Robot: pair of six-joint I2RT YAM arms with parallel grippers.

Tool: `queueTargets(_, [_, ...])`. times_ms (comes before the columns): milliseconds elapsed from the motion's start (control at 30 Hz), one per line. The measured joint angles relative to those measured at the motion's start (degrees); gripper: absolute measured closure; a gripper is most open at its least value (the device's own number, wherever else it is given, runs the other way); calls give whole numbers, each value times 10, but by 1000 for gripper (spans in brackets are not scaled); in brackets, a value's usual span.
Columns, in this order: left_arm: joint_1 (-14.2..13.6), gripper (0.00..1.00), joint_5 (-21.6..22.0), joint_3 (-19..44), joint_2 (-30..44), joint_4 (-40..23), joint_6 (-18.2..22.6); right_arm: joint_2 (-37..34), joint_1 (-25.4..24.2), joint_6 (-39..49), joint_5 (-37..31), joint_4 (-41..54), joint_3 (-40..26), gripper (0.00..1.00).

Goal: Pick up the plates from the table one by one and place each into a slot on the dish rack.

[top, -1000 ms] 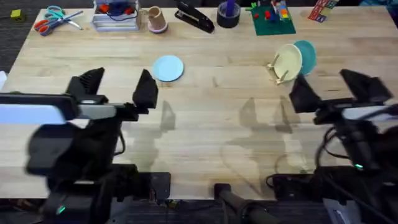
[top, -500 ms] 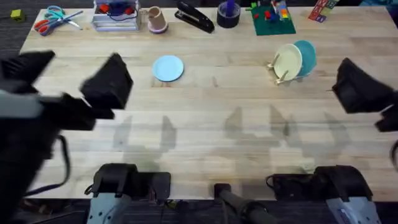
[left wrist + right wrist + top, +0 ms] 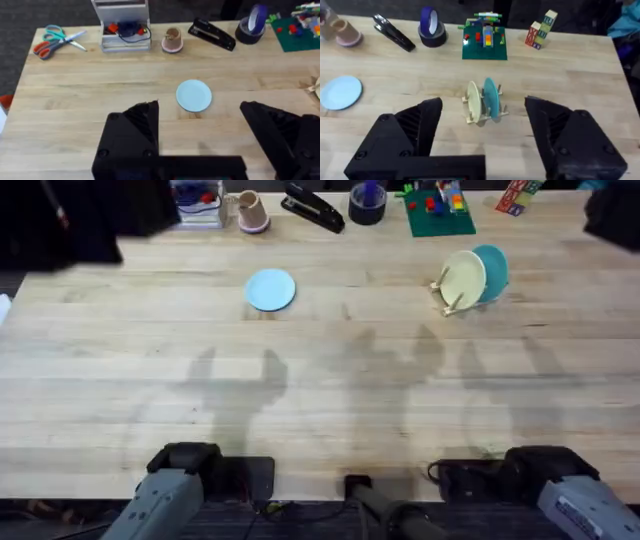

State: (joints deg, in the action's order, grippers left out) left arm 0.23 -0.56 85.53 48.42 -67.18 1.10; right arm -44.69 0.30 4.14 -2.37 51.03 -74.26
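Pale blue plate (image 3: pixel 194 95) flat on table (image 3: pixel 330 400), well left of dish rack (image 3: pixel 482 102); ahead of left gripper (image 3: pixel 200 135), fingers spread, empty. Right gripper (image 3: pixel 482 132) spread, empty, facing rack with cream plate (image 3: pixel 474 102) and teal plate (image 3: pixel 490 97).

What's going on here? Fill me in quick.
Two robot arms are rising above a table with a dish rack. A cream plate and a teal plate already stand in the rack. One pale blue plate lies flat on the table, untouched. Both grippers are raised above the table with fingers open and empty: the left gripper looks down at the blue plate, the right gripper at the rack.
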Motion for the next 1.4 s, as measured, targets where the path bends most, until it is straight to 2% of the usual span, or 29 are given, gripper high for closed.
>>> queueTargets(67, [0,8,0,35,45,-23,0,-34,0,0,0,17,-26,7])
queueTargets(100, [0,8,-5,77,108,-50,0,-83,0,0,0,48,-60,7])
queueTargets(133, [0,8,-10,90,131,-60,0,-100,0,0,0,58,-70,7])
queueTargets(333, [0,8,-28,136,238,-108,0,-175,0,2,0,92,-105,7])
queueTargets(467, [0,8,-29,139,305,-117,0,-216,0,2,0,90,-109,7])
queueTargets(833, [0,21,-29,139,363,-117,-1,-231,0,2,0,90,-109,7])
queueTargets(1033, [0,910,-31,139,376,-116,2,-231,0,2,0,90,-109,7])
queueTargets(1100, [0,955,-31,139,376,-117,2,-231,0,2,0,90,-109,7])
queueTargets(1267, [0,958,-39,139,376,-126,-5,-231,0,2,0,90,-109,7])
queueTargets(1400, [12,958,-92,139,376,-129,3,-231,0,2,0,90,-109,7])
